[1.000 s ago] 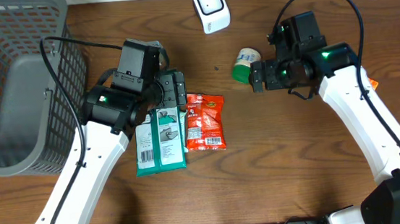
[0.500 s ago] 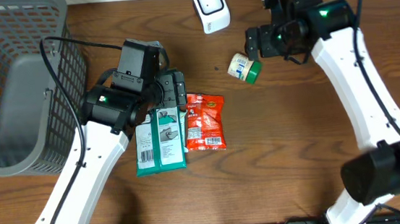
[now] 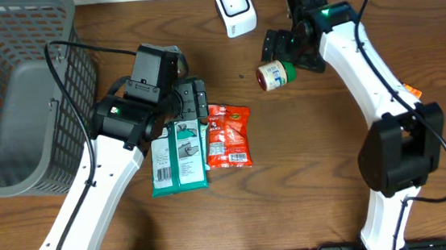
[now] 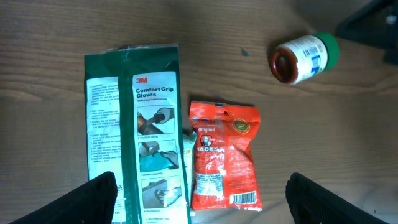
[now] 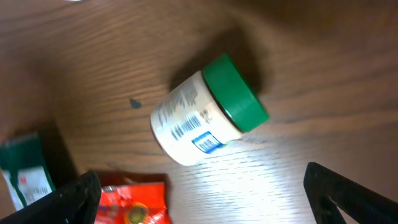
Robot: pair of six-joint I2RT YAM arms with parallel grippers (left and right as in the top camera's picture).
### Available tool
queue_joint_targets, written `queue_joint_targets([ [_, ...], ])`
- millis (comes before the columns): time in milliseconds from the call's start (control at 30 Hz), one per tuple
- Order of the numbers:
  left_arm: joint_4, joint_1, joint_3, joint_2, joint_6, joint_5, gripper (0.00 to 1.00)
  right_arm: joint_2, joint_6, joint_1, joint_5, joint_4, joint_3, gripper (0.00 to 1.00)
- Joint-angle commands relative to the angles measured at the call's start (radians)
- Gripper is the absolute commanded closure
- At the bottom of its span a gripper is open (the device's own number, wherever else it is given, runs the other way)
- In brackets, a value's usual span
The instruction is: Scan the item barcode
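As right end effector (image 3: 275, 49) swung toward scanner (image 3: 235, 8), jaws wide, jar (image 3: 274, 74) rolled loose on counter (image 3: 317, 181); regrasp needed. Left end effector (image 3: 191, 103) wide, empty.

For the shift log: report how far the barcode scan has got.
Done: nothing visible; no item is at the scanner. In hand: the right tool hangs open over the green-lidded jar, lying on its side, ungripped. Left: grip it and show its barcode to the scanner. The left tool is open too, holding nothing.

Glove pack (image 3: 179, 157) lies just left of snack pouch (image 3: 230, 136), with jar (image 3: 274, 74) farther back right, before the scanner (image 3: 235, 8)
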Motion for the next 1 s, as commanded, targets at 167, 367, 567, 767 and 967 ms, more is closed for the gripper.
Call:
queue_joint_targets([
  [167,-0.001,0.0,0.017,0.003,0.009,0.002,0.13,0.064,0.449,0.023,-0.008,0.006,0.006,0.01],
  [367,-0.001,0.0,0.017,0.003,0.009,0.002,0.13,0.084,0.468,0.031,-0.008,0.044,0.003,0.01],
  [567,-0.001,0.0,0.017,0.003,0.009,0.002,0.13,0.107,0.246,0.041,-0.045,0.166,0.003,0.01],
  [767,-0.001,0.0,0.017,0.003,0.01,0.002,0.13,0.129,0.261,0.039,0.003,0.127,0.0,0.01],
  [967,-0.001,0.0,0.017,0.003,0.009,0.002,0.13,0.178,0.278,0.04,0.015,0.12,-0.003,0.01],
])
